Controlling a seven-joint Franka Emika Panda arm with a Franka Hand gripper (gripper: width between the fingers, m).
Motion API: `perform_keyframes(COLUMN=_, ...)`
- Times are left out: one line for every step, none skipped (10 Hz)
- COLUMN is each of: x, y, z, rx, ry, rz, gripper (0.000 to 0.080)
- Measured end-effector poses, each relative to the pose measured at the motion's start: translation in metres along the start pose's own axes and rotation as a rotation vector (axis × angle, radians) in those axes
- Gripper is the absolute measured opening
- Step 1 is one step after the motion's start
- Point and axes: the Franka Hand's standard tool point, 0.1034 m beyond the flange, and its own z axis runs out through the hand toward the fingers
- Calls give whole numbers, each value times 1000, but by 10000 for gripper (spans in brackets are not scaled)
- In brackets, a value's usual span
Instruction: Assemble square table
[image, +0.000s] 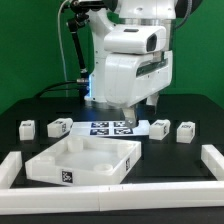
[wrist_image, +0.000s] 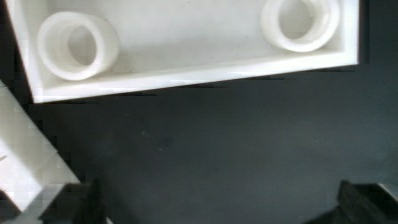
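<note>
Ext view: the Panda arm (image: 125, 55) hangs over the back-middle of the black table (image: 165, 155), and the gripper (wrist_image: 221, 204) is low above the bare table to the right of the panel. On the wrist cam I see both dark fingertips (wrist_image: 71, 205) set far apart with only bare tabletop between them, so the jaws are wide and nothing is held.

The square panel (image: 85, 160) lies flat, rim up, at approx 7 o'clock from the marker board. It's near the board but not touching it. Its b/w tag (image: 67, 176) is on the front wall, facing the ext cam. The wrist cam picks up part of the panel's inner face w/ two round raised sockets (wrist_image: 71, 45), clear of the fingertips.

Four leg blocks (image: 60, 127) stand in a row level w/ the marker board, two at its 9 o'clock and two at its 3 o'clock. Each is apart from its neighbour and from the panel.

Three border bars (image: 10, 168) frame the work area in the ext view, at approx 8, 4 and 6 o'clock of the frame. The 6 o'clock bar runs just in front of the panel.

The wrist cam also shows a white edge (wrist_image: 25, 150) near one fingertip. I can't tell which part it is.
</note>
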Motion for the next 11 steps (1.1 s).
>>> perform_keyframes(x=0, y=0, z=0, rx=0, ry=0, rz=0, gripper=649)
perform_keyframes(x=0, y=0, z=0, rx=0, ry=0, rz=0, gripper=649)
perform_keyframes(x=0, y=0, z=0, rx=0, ry=0, rz=0, gripper=649)
perform_keyframes(x=0, y=0, z=0, rx=1, ry=0, rz=1, gripper=649)
perform_keyframes(x=0, y=0, z=0, rx=1, ry=0, rz=1, gripper=649)
perform_keyframes(x=0, y=0, z=1, rx=1, ry=0, rz=1, gripper=649)
perform_keyframes(x=-5, y=-1, z=1, rx=-8, ry=7, rz=-42, gripper=649)
perform_keyframes(x=-26, y=-15, z=8, rx=-15, ry=13, rz=-77, gripper=649)
perform_keyframes(x=-52, y=-33, z=15, rx=-10, ry=12, rz=-90, gripper=649)
perform_keyframes(x=-66, y=-43, z=21, rx=-5, ry=11, rz=-75, gripper=649)
perform_keyframes(x=-72, y=-47, z=25, rx=-9, ry=15, rz=-67, gripper=649)
